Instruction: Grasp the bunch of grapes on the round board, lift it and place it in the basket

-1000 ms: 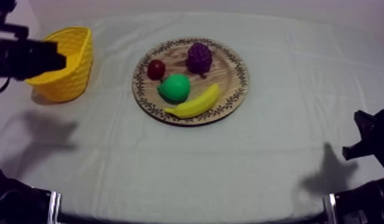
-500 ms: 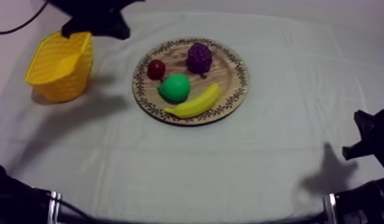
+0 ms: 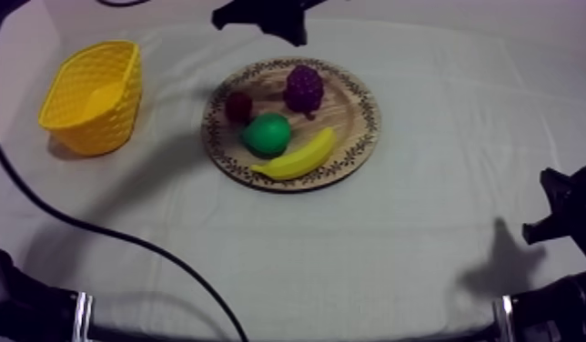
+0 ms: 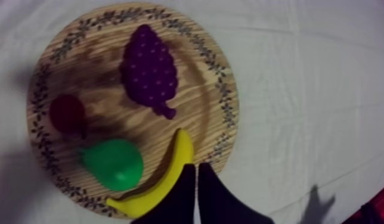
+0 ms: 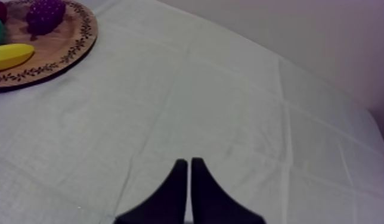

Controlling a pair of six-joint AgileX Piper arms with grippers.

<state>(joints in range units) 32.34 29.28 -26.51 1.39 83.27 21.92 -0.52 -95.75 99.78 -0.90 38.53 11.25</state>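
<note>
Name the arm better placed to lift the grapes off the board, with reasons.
Left. The left tool, shut, hangs over the wooden board near the bunch of grapes. The right tool, also shut, sits over bare cloth, away from the board.

Overall light: dim and soft, with a cool grey-violet cast over the tabletop (image 3: 351, 236).
Shadows, top view: a broad, soft-edged band runs from the wooden board (image 3: 358, 136) down to the left and darkens the small red fruit (image 3: 238, 106). A pointed shadow lies beside the right arm (image 3: 570, 218).
Shadows, left wrist view: dark patches surround the bunch of grapes (image 4: 149, 68).
Glare: a faint sheen on the banana (image 3: 297, 159).
Edges: the top view's corners darken and the tabletop's far edge bows.
</note>
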